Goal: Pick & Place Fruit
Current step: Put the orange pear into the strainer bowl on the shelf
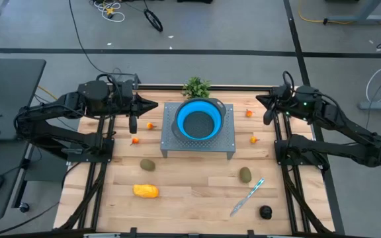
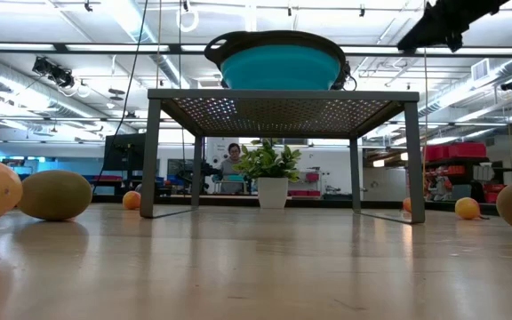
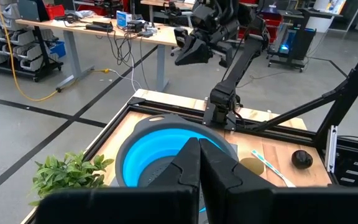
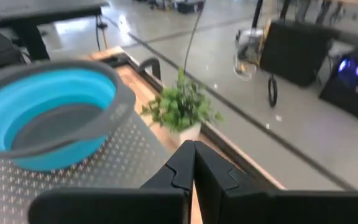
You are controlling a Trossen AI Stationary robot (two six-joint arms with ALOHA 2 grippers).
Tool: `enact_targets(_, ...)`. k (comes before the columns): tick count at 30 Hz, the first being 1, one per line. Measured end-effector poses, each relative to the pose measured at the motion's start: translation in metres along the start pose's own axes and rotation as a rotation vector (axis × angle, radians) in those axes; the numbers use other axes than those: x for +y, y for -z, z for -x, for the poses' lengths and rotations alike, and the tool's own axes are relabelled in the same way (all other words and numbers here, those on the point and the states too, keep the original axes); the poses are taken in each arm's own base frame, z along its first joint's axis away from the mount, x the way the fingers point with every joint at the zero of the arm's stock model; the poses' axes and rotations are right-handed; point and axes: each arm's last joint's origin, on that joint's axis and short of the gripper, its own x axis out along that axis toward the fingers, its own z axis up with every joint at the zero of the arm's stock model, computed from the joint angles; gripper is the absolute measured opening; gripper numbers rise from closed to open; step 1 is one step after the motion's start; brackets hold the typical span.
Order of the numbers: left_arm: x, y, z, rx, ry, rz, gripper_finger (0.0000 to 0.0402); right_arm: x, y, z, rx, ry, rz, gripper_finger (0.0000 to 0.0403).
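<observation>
The fruit lies loose on the wooden table. Small orange pieces [image 1: 150,125] [image 1: 135,139] [image 1: 249,113] lie beside a grey stand. Two olive-brown ovals [image 1: 147,164] [image 1: 245,174], a yellow-orange oblong [image 1: 145,191] and a black round piece [image 1: 265,211] lie nearer the front. My left gripper [image 1: 152,105] [image 3: 199,163] hangs shut above the table's far left and points at the blue bowl. My right gripper [image 1: 260,100] [image 4: 194,159] hangs shut at the far right, high above the table. Neither holds anything.
A blue bowl [image 1: 198,119] sits on a grey perforated stand [image 1: 225,141] at the table's far middle. A green potted plant [image 1: 196,86] stands behind it. A knife with a light-blue handle [image 1: 247,196] lies near the front right. Bare wood shows at the front middle.
</observation>
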Motion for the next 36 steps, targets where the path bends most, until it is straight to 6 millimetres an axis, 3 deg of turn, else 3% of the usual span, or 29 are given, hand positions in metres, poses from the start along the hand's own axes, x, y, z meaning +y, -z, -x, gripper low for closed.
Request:
enact_targets(11,0.001,0.0,0.0,-0.003,-0.023,0.003,0.0004,-0.003,0.014,-0.018,0.2,0.121,-0.126,0.0015)
enact_targets(23,0.001,0.0,0.0,-0.004,-0.029,0.007,0.0004,-0.006,0.019,-0.045,0.321,0.176,-0.126,0.0015)
enact_targets(36,0.001,0.0,0.0,-0.006,-0.044,0.026,0.0003,-0.031,0.026,-0.064,0.418,0.28,-0.237,0.0015)
